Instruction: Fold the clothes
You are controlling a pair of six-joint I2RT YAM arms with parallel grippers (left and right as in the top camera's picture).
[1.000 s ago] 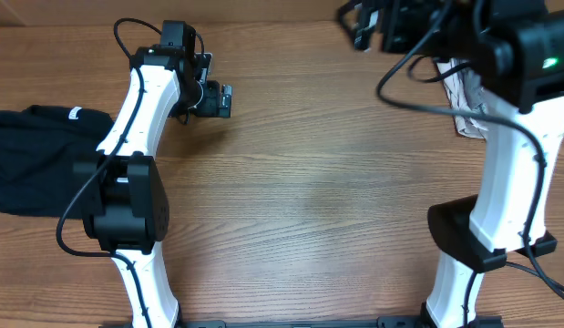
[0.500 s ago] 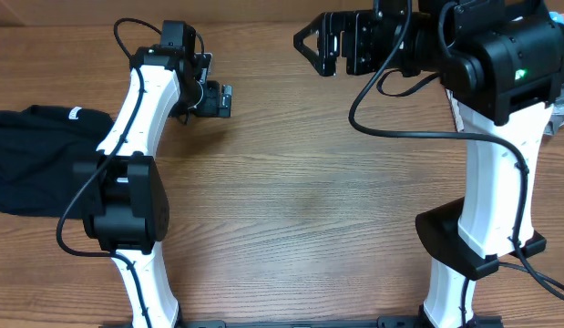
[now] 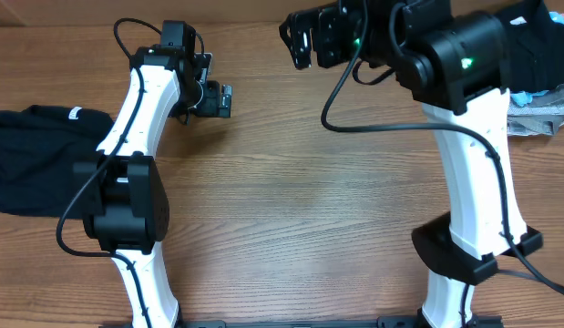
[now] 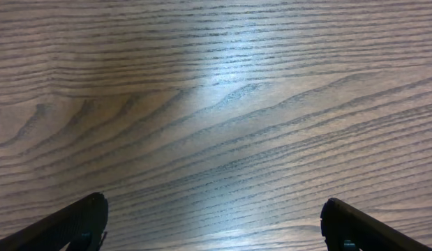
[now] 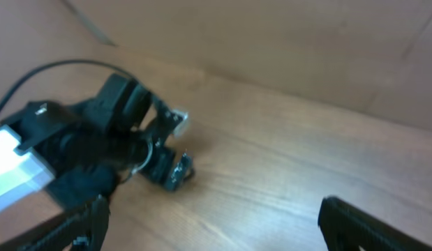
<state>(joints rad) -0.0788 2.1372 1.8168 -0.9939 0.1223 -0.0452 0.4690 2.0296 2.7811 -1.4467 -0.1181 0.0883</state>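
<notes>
On wood-grain table (image 3: 291, 210), black shirt (image 3: 26, 164); left end effector (image 4: 212, 209), right end effector (image 5: 212, 209) spread, empty.

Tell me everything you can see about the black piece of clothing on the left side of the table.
The black garment lies bunched in a loose heap at the left edge of the table, partly cut off by the overhead view. It looks like limp, matte fabric with soft folds, not spread flat. A small white tag shows near its upper right. The left arm crosses above its right side and hides that part. The left gripper is well away from it, over bare wood.
</notes>
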